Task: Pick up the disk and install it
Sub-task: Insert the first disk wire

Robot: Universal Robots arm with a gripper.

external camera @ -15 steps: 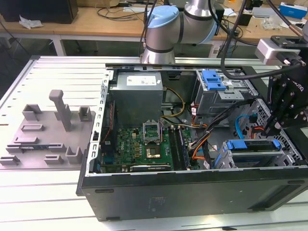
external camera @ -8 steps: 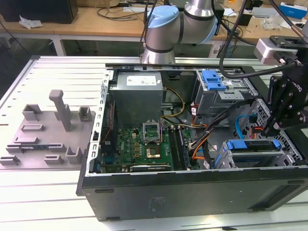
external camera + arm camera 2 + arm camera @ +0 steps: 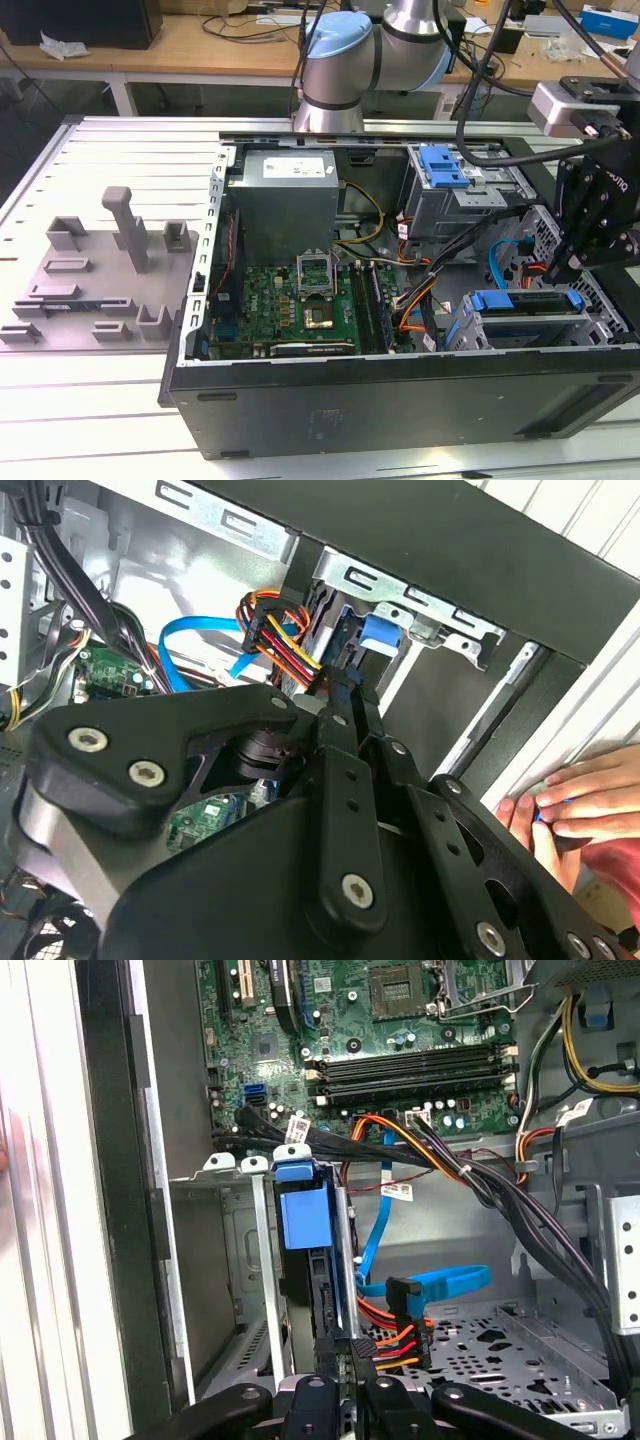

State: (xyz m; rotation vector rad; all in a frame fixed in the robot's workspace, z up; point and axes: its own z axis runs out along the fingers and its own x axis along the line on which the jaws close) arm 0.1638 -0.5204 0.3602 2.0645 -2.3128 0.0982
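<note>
In the exterior view I see the open computer case (image 3: 400,400) lying on a slotted aluminium table (image 3: 130,150). A grey plastic fixture (image 3: 110,270) lies beside it, toward the exterior view's left. Behind the table stand wooden benches (image 3: 200,45) with cables on them. The gripper (image 3: 572,268) hangs over the case's corner at the exterior view's right. It is just above the disk (image 3: 520,302), which sits in the drive cage (image 3: 472,332) there.

In the second wrist view the gripper's (image 3: 345,685) black body is in front. Beyond it the disk (image 3: 378,632) shows its blue bracket inside the metal cage, next to a bundle of red, yellow and orange wires (image 3: 285,645). A person's hand (image 3: 585,800) rests outside the case wall.

In the first wrist view the disk (image 3: 303,1218) stands on edge in the cage, near the green motherboard (image 3: 400,1020). The gripper (image 3: 340,1380) is right at the disk's end. Whether it is clenched on the disk or released, I cannot tell.
</note>
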